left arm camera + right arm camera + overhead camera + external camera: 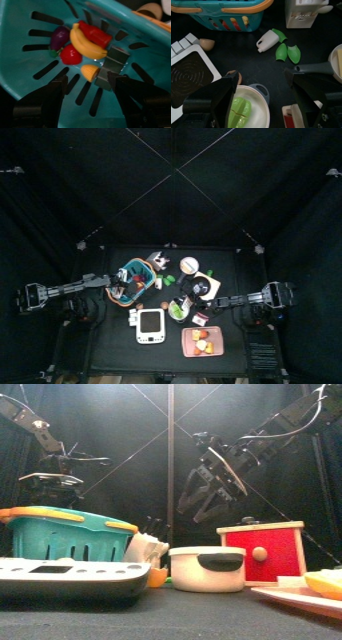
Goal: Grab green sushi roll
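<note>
The basket [67,534] sits toward the table's [174,622] left edge, with a banana [87,44], a tomato [71,55] and an eggplant [59,36] lying together inside it. The toy stove lies before the basket at the front edge. Right of it stands the pot [207,569], holding a piece of green toy food [240,109]. The box [263,550] stands right of the pot, and the plate [305,596] lies at the front right corner.

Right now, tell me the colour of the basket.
Teal basket with an orange rim, clearest in the right wrist view.

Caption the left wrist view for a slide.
Open left tool hovers over a teal basket holding a banana, tomato and other toy food.
</note>
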